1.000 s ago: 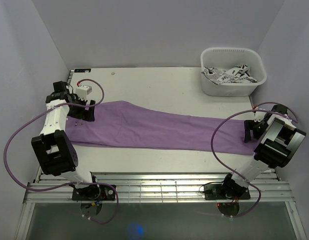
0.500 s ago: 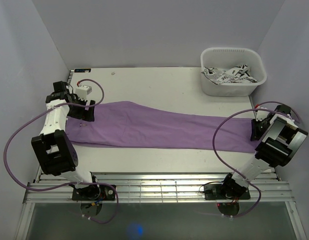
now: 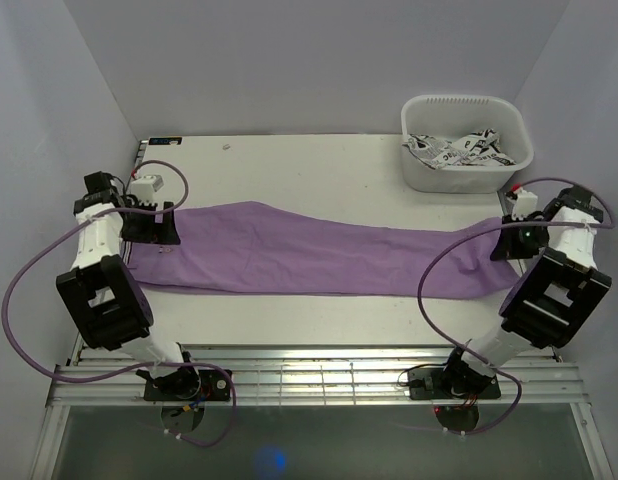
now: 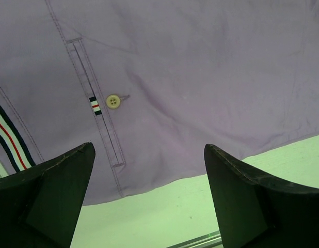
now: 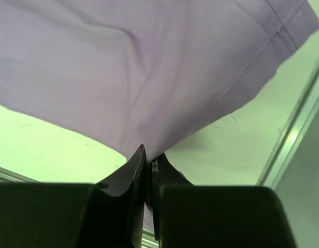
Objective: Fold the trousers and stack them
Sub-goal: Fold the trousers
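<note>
Lilac trousers (image 3: 319, 255) hem pinched in right gripper (image 5: 148, 155); left gripper (image 4: 149, 148) wide.

A: What sort of place? Home, shop?

B: Neither. Robot lab, looks like a test cell. 2 arms, left arm (image 3: 99, 290) & right arm (image 3: 544, 300), bolted to a metal rail frame (image 3: 319, 380) at the near edge of a white table (image 3: 319, 165).

A: Anything else?

B: Plain pale walls (image 3: 319, 60) box the table in on 3 sides. Exposed purple cables (image 3: 420, 290) loop off each arm. 1 white plastic tub (image 3: 459, 178) in the far right corner w/ printed cloth inside.
</note>
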`<state>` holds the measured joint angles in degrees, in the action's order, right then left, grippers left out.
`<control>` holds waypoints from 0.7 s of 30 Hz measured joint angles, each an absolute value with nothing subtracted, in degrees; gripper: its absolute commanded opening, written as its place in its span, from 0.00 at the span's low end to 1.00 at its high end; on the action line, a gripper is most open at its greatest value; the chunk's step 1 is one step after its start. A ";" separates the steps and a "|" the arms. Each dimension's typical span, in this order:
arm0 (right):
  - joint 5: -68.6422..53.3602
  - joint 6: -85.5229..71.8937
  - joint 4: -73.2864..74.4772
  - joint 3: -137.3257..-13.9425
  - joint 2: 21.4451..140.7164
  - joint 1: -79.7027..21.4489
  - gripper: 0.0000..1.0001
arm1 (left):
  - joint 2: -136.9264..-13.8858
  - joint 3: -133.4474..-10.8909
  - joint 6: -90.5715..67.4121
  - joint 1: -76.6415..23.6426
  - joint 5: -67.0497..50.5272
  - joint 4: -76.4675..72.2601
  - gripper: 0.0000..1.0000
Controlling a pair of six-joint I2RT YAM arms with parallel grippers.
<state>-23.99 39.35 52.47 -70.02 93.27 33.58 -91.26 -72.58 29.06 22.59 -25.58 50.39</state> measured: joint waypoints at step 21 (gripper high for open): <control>-44.18 7.92 36.51 -70.30 85.06 -12.32 0.08 | -101.93 -71.18 26.87 27.62 -29.65 48.14 0.95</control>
<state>-44.18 7.92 36.51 -70.30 85.06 -12.32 -101.93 -71.18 26.87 27.62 -29.65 48.14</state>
